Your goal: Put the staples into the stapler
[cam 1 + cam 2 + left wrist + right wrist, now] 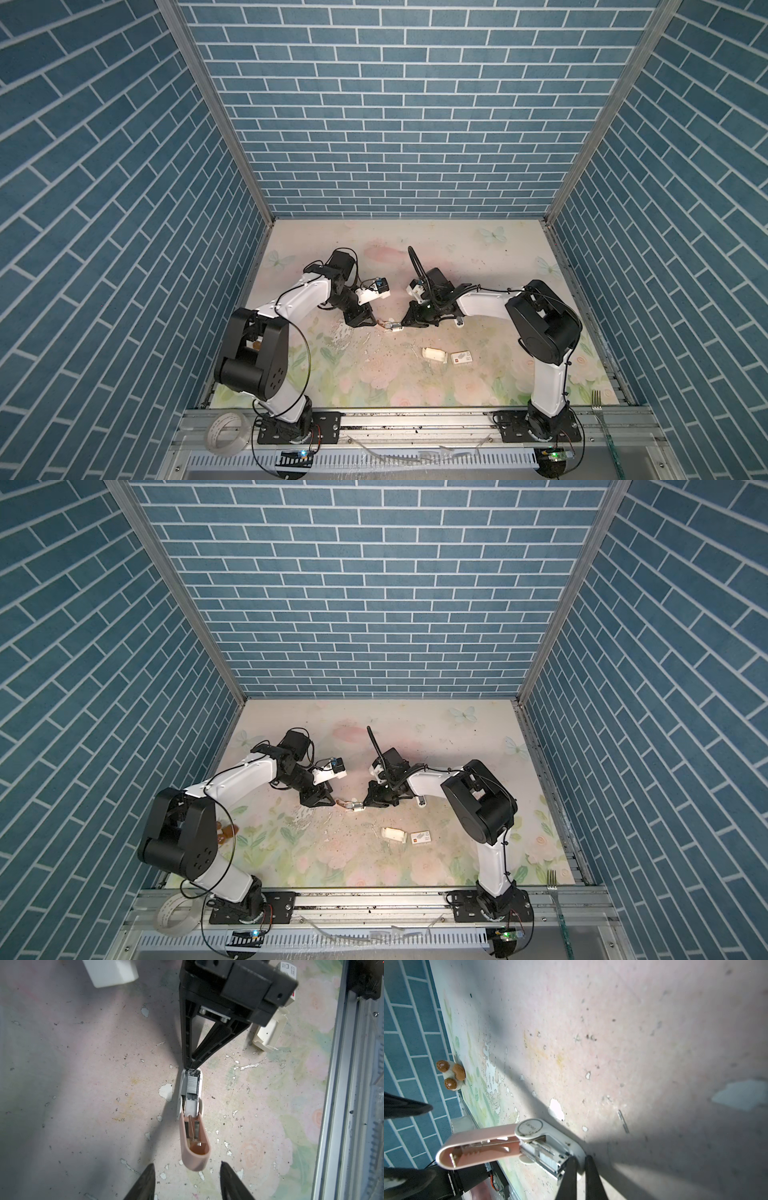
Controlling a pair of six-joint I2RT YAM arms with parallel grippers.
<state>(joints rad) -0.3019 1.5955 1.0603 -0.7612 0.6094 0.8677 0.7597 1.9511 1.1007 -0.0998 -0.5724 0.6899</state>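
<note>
The stapler point(192, 1118) lies on the worktop point(457, 266) with its pink lid point(195, 1147) swung fully open, stretched out in a line between the two grippers. The right gripper point(190, 1067) has its fingers drawn together. Their tips rest at the front end of the metal channel in the white base, and whether they pinch anything there is too small to tell. The staples point(192, 1085), a silver-grey strip, sit in that channel just beyond the right gripper's tips, toward the hinge. The right wrist view shows the staples point(548, 1158) right ahead of the closed fingers point(571, 1167). The left gripper point(187, 1164) has its jaws apart at the far end of the lid, one finger to each side of the rounded pink tip, neither visibly touching it. The white cardboard tray point(434, 354) and the white sleeve with a red mark point(461, 357) lie side by side in front of the right gripper, apart from the stapler.
</note>
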